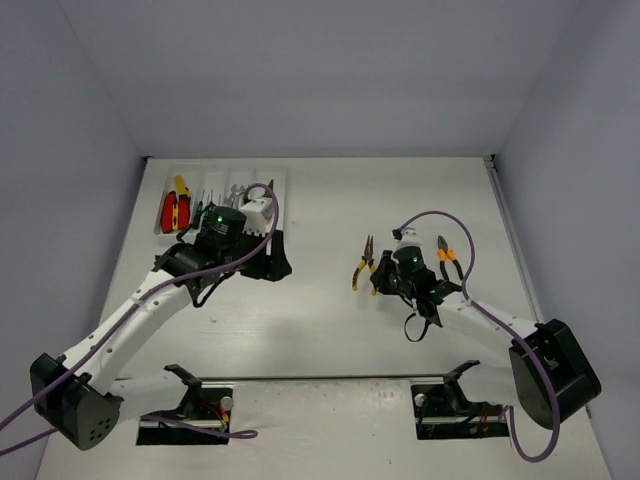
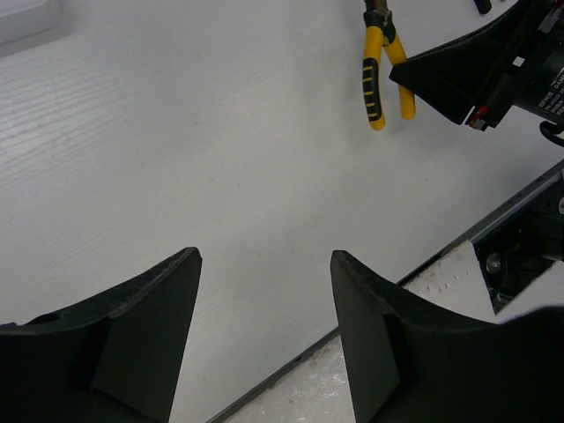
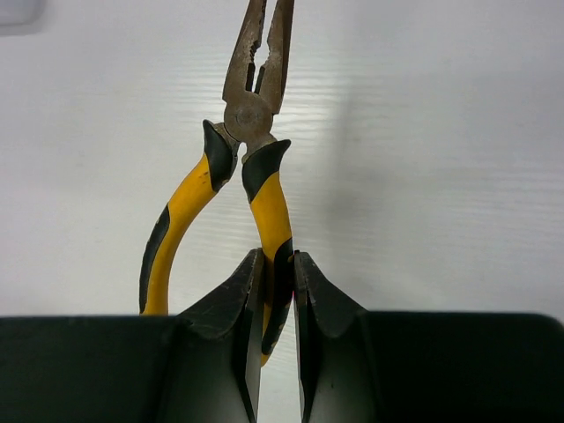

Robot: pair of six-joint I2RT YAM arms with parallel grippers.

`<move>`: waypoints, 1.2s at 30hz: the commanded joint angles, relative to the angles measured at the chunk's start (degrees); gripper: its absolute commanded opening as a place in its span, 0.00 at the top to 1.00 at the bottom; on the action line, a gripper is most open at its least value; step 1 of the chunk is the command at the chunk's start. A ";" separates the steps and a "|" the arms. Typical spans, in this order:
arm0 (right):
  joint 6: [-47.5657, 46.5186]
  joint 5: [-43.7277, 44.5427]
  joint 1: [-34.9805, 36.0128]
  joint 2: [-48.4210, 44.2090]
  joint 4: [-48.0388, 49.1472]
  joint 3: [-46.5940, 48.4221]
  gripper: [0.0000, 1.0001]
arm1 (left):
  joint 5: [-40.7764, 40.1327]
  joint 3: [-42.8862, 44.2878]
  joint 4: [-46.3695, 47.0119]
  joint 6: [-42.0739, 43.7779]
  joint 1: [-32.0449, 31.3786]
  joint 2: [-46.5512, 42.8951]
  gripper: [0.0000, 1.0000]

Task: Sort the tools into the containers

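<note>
Got the right gripper [image 3: 278, 264] clamped on one yellow handle of the pliers [image 3: 251, 110], bottom centre of frame, nose pointing up. Got the left gripper [image 2: 264, 260] spread wide over table [image 2: 220, 132].

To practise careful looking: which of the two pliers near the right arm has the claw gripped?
The yellow-handled pliers: the right claw is shut on one handle. The orange-handled pliers lie apart, untouched.

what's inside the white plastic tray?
In the white plastic tray: red utility knives, a yellow knife, green screwdrivers, silver wrenches. The left arm hides its near right part.
</note>
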 commanded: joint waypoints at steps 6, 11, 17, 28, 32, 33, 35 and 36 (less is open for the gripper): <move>-1.76 -1.99 9.11 -5.35 21.37 -0.11 1.00 | -2.48 4.56 10.32 -7.76 -6.30 3.28 0.42; -1.26 -2.06 11.24 -5.25 24.06 1.08 1.00 | -3.62 4.36 13.79 -11.05 -8.29 5.28 0.42; -0.90 -2.40 12.29 -5.54 25.07 2.16 1.00 | -5.58 4.68 15.85 -11.98 -10.07 7.72 0.42; -0.43 -3.41 13.21 -6.34 25.96 2.44 1.00 | -5.47 4.18 20.11 -13.38 -11.20 12.71 0.43; -0.25 -3.70 13.30 -7.08 26.13 2.30 1.00 | -5.14 4.24 20.59 -13.43 -11.28 13.93 0.46; -0.25 -3.77 13.30 -7.23 26.14 2.27 1.00 | -5.02 4.27 20.74 -13.47 -11.29 14.30 0.47; -0.25 -3.85 13.30 -7.52 26.14 2.18 1.00 | -4.65 4.09 21.39 -13.59 -11.40 14.93 0.51; -0.25 -3.86 13.30 -7.57 26.14 2.17 1.00 | -4.54 3.89 21.92 -13.65 -11.47 15.00 0.55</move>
